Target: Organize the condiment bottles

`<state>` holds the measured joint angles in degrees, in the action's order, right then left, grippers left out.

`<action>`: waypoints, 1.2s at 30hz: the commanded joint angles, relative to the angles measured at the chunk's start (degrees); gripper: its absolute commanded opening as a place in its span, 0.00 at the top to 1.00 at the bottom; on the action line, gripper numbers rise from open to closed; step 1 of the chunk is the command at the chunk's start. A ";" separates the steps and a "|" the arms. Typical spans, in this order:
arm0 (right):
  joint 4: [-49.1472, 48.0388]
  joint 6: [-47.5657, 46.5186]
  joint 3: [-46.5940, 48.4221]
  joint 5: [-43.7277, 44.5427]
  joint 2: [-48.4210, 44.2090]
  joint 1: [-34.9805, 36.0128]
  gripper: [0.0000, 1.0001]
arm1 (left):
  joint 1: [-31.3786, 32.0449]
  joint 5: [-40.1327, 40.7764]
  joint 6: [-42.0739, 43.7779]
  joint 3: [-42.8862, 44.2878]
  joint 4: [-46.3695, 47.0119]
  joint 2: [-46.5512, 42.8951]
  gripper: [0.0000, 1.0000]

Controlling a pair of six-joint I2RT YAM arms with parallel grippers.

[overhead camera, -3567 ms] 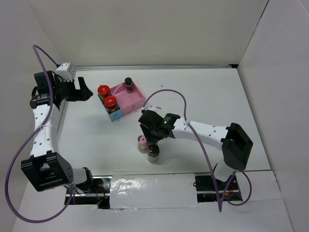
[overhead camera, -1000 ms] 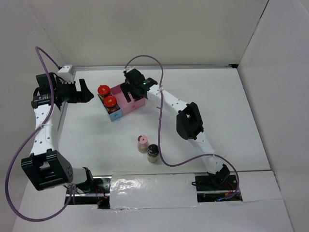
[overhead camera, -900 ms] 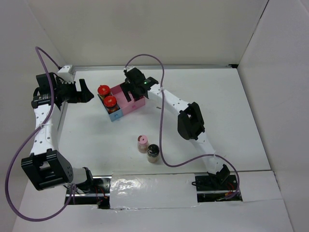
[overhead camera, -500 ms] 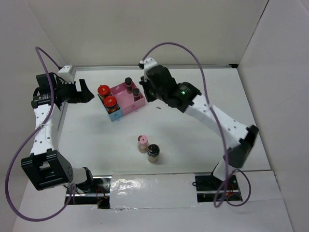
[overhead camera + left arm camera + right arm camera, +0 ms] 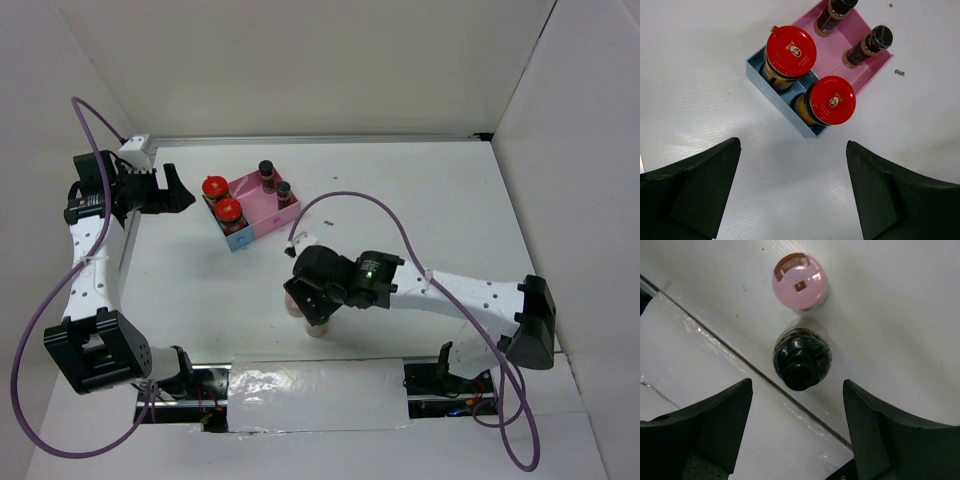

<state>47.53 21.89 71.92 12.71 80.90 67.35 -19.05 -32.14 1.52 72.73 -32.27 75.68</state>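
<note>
Bottles await sorting: the right jaws hang spread wide and empty over the near edge of the bench (image 5: 450, 200), above two condiment bottles standing loose on it. The black-capped bottle (image 5: 800, 360) sits in line with the gap between the dark fingers (image 5: 705, 430), touching neither. The pink-capped bottle (image 5: 799, 281) stands just beyond it, close beside. Seen from overhead, the right arm's wrist hides most of both. At far left, the left jaws are likewise wide and empty. The pink-and-blue tray (image 5: 777, 100) lies beyond their fingers (image 5: 690, 195), apart from them. Two red-lidded jars (image 5: 791, 50) (image 5: 832, 100) stand side by side in the tray's blue side. Two slim dark bottles (image 5: 832, 12) (image 5: 870, 42) stand in its pink compartment.
</note>
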 commanded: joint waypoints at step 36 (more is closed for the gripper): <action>-0.69 3.25 -0.74 7.42 -2.41 -4.85 1.00 | -0.37 -2.58 0.68 0.66 0.89 -0.27 0.01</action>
<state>43.62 25.87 67.09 16.95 82.63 65.76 -19.05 -33.04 1.52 72.73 -32.27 75.68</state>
